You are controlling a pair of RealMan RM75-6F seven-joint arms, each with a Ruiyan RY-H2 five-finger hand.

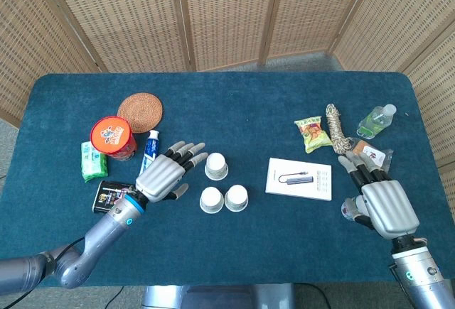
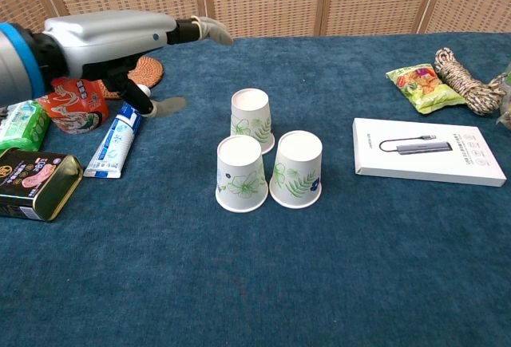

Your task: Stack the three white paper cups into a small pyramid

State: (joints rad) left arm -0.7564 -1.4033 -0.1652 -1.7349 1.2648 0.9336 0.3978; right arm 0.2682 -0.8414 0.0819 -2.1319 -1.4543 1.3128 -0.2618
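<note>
— What sits nearest the robot on the table (image 1: 234, 259)?

— Its two hands. The right hand (image 1: 377, 204) is held high over the near right edge, fingers stretched forward and slightly apart, holding nothing. The left hand (image 1: 165, 172) hovers above the cloth left of the cups, fingers spread, nothing in it; in the chest view the left hand (image 2: 112, 37) floats over the toothpaste tube (image 2: 114, 144).

— And the cups?

— All three stand upside down near the middle. The front left paper cup (image 2: 241, 174) and the front right paper cup (image 2: 296, 168) are side by side, rims touching or nearly so. The rear paper cup (image 2: 251, 120) stands just behind them, closer to the left one. None rests on another.

— What lies around them?

— To the right, a white box with a USB hub pictured (image 1: 299, 178). To the left, a black and gold tin (image 2: 33, 183), a green packet (image 1: 92, 162), and a red instant noodle tub (image 1: 113, 137).

— Farther back?

— A woven round coaster (image 1: 140, 111) on the left; on the right a green snack bag (image 1: 311, 133), a coil of rope (image 1: 337, 127) and a small clear bottle (image 1: 376, 119) lying down.
</note>
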